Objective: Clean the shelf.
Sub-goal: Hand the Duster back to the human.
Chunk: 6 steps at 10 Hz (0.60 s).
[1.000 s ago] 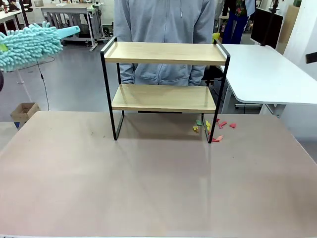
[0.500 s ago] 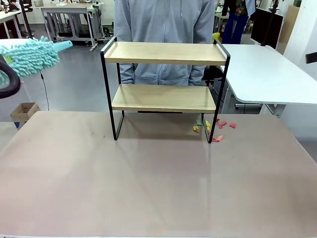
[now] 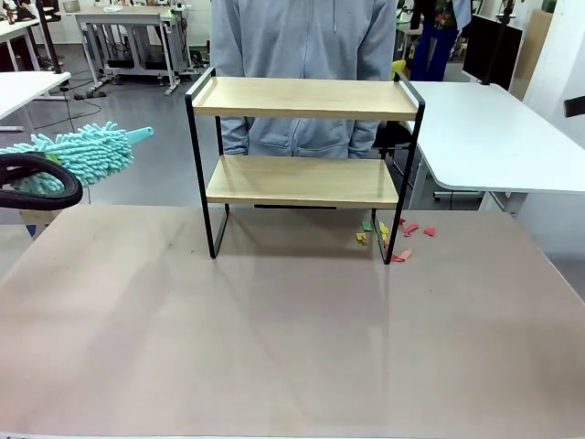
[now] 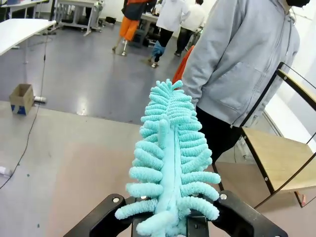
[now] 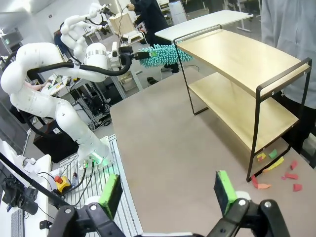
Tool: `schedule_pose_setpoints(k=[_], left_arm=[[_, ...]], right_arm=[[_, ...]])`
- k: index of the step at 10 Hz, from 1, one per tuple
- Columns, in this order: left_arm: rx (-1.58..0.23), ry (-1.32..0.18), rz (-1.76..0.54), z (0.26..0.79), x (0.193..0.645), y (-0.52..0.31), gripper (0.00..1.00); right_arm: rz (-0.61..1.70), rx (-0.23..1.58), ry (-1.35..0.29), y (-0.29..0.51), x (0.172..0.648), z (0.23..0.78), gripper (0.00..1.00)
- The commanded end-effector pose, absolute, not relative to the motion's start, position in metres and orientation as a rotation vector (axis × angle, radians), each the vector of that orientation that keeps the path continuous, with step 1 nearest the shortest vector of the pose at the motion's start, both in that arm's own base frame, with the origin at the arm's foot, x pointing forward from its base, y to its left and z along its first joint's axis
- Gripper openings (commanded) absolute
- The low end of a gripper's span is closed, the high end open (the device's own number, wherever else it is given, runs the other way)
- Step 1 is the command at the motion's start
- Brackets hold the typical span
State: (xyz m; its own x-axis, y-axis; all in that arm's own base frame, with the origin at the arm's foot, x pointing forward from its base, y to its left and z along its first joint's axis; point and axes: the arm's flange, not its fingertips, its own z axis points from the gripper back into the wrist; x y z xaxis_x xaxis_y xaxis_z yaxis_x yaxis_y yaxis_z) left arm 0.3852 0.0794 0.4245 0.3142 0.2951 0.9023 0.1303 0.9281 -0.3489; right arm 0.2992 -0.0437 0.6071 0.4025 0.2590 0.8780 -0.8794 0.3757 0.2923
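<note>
Shelf stands at the far middle of the desk, duster held off to its left

Shelf (image 3: 304, 155) sits on the far half of the desk (image 3: 274, 338), two pale boards in a thin black frame, its legs on the desktop; a person in a grey hooded top (image 3: 302, 46) stands right behind it, cut off at the top edge of the front view. The left gripper (image 4: 170, 224) is mostly cut off at the bottom of its wrist view, its fingers pinched on the base of a turquoise fluffy duster (image 3: 78, 155). In the front view only a black loop of cable shows by the duster at the left edge. The right gripper (image 5: 168, 195) hangs above the desk's near right side, green-padded fingers spread wide with nothing between them.

Since a second ago the duster has dropped from top-board height to about level with the lower board, still well left of the frame.

Small red, yellow and green paper scraps (image 3: 398, 240) lie on the beige desktop around the right front leg. White tables and grey floor lie beyond.
</note>
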Motion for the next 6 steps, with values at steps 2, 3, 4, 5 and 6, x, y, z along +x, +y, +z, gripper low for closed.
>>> schedule_pose_setpoints(k=[2,3,4,5,6], left_arm=[[-0.414,-1.251,0.094,0.4277,0.3869,0.0815,0.17],[-0.414,-1.251,0.094,0.4277,0.3869,0.0815,0.17],[-0.414,-1.251,0.094,0.4277,0.3869,0.0815,0.17],[-0.414,-1.251,0.094,0.4277,0.3869,0.0815,0.17],[-0.414,-1.251,0.094,0.4277,0.3869,0.0815,0.17]], right_arm=[[0.861,0.895,-0.871,-0.0434,0.3012,0.6089,1.00],[0.861,0.895,-0.871,-0.0434,0.3012,0.6089,1.00],[0.861,0.895,-0.871,-0.0434,0.3012,0.6089,1.00],[0.861,0.895,-0.871,-0.0434,0.3012,0.6089,1.00],[0.861,0.895,-0.871,-0.0434,0.3012,0.6089,1.00]])
